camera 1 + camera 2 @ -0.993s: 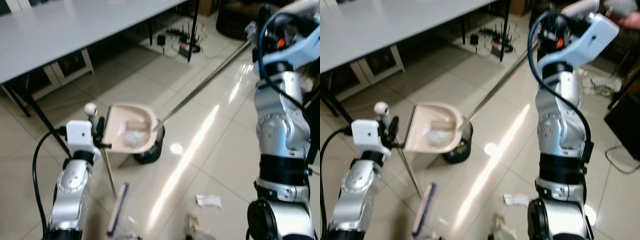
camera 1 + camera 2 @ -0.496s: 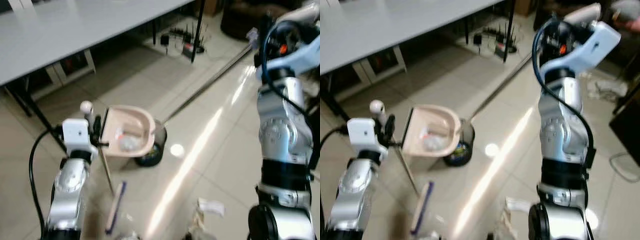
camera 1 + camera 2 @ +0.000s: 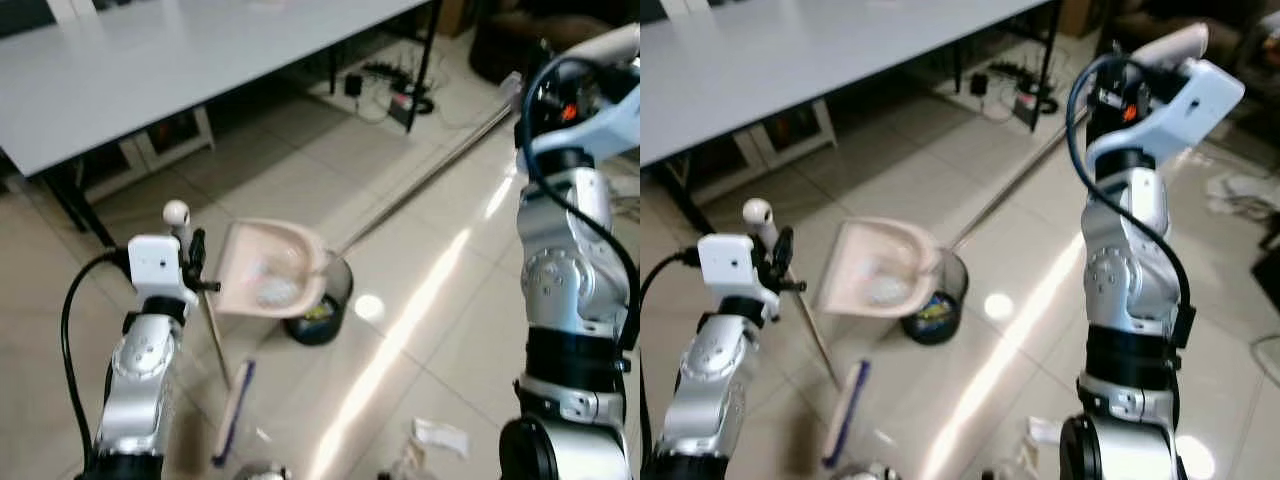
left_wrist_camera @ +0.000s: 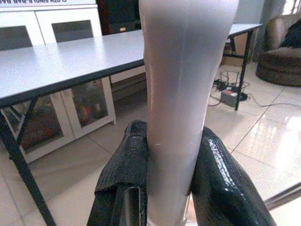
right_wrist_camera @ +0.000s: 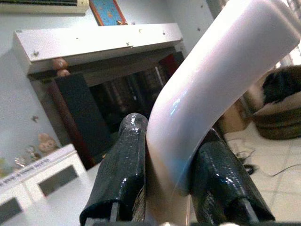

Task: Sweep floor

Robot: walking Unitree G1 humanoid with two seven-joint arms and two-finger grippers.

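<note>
Tilting over the small black bin (image 3: pixel 322 312), the pink dustpan (image 3: pixel 268 282) held litter, its long handle (image 5: pixel 207 89) clenched by the right gripper (image 5: pixel 171 188). Beside the bin, the left gripper (image 4: pixel 171 183) grasped the broom handle (image 4: pixel 181 80).

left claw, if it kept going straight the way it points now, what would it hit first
Probably the grey table: the left claw, shut on a pale handle, points toward its edge. Depth is unclear, so hedge.

tiled floor (image 3: pixel 300 170), bin (image 3: pixel 322 312), paper scrap (image 3: pixel 441 436)
</note>
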